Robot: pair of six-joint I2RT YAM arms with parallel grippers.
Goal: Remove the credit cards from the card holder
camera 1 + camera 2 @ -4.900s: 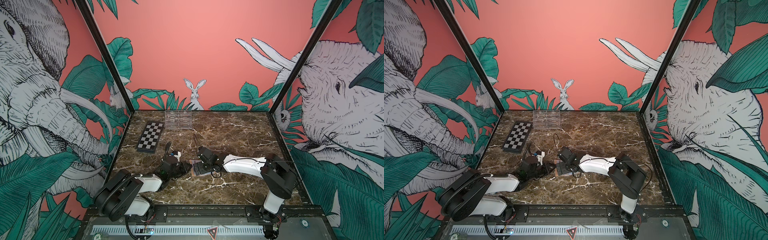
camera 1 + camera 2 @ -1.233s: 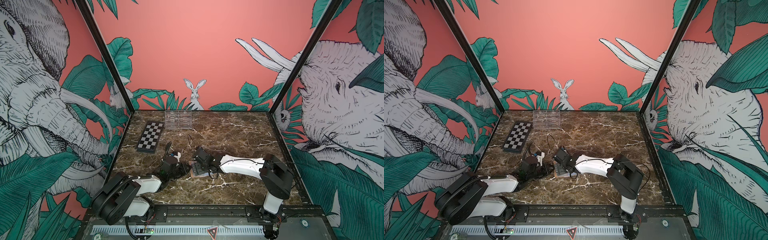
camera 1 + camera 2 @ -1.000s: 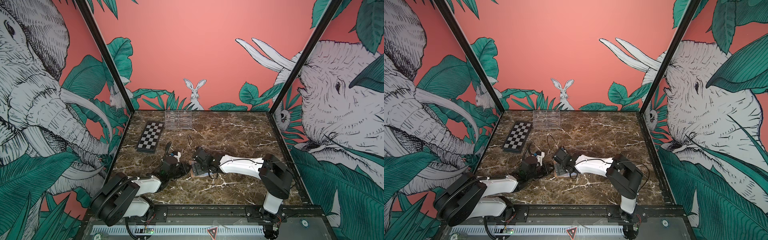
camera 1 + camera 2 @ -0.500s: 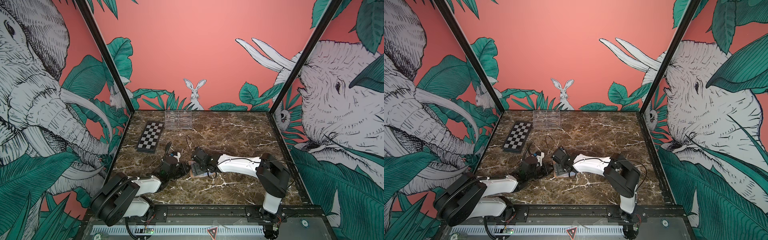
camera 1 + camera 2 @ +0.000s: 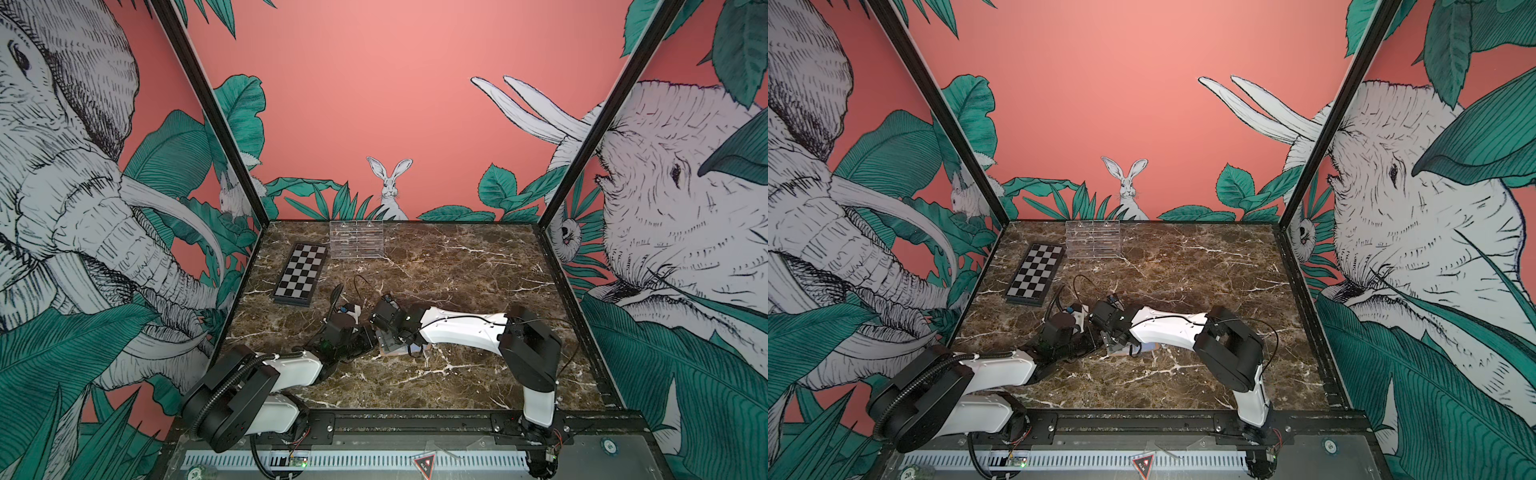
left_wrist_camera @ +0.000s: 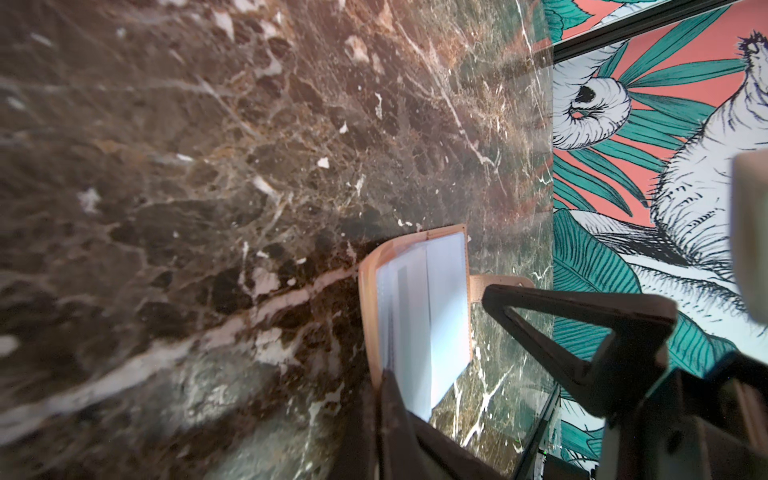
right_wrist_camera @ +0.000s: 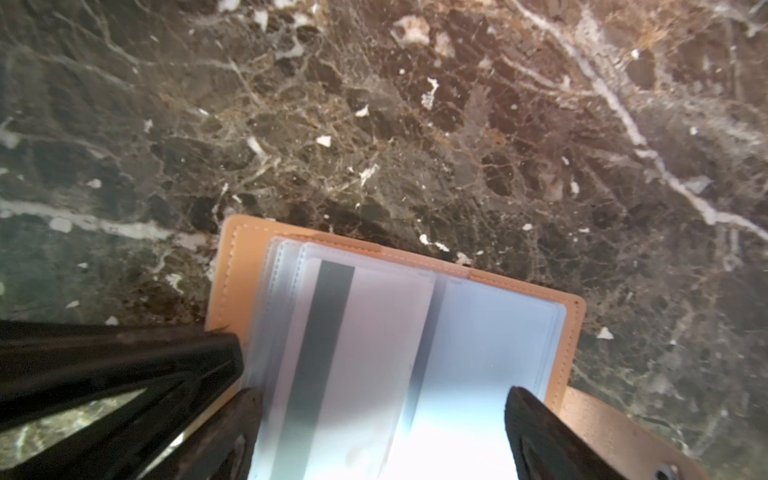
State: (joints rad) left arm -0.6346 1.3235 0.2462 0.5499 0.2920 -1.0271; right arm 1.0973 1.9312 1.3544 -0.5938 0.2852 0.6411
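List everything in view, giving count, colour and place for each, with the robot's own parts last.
card holder: one, tan, lying open on the table near the front middle
credit cards: at least two, pale, one with a dark stripe, inside the clear sleeves; the full count cannot be told
chequered board: one, black and white, flat at the left rear
acrylic rack: one, clear, against the back wall
table: one, dark brown marble
left gripper: one, black, shut on the card holder's edge
right gripper: one, black, open, fingers astride the sleeves
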